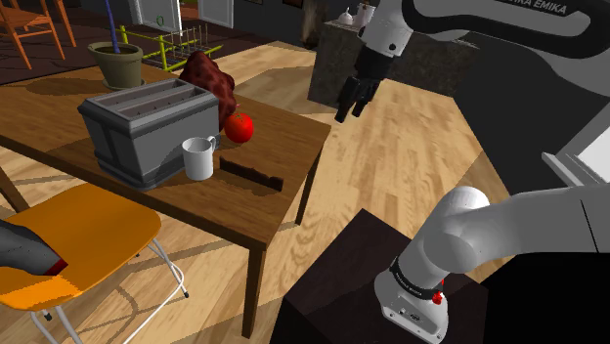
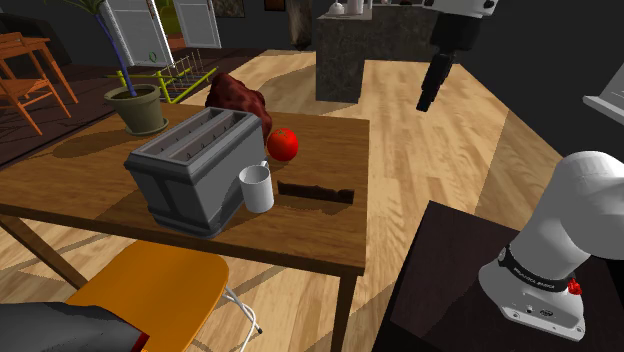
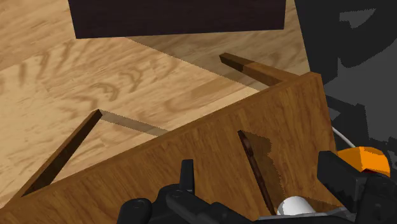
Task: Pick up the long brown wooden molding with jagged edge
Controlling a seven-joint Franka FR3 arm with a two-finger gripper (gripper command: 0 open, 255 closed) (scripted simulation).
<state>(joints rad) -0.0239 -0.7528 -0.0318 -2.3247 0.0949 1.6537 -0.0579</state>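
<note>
My jaws stand apart, released and holding nothing; one black finger (image 3: 186, 175) comes in on either side of the wrist view. They hang in the air beside the worktop (image 1: 293, 127), touching nothing, with pale wood floor (image 1: 411, 147) beneath them.

On my white arm (image 1: 547, 24) the letters "EMIKA" can be read; the start of the word is cut off.

The long dark brown molding (image 1: 251, 174) stands on its long side on the worktop near its edge, well apart from my jaws. Its rim is jagged. Just beside it stands a white mug (image 1: 199, 156), and behind the mug a grey toaster (image 1: 147, 127). A red round fruit (image 1: 239, 127) sits near the molding's far side. An orange chair (image 1: 68, 244) stands at the worktop's near side.
</note>
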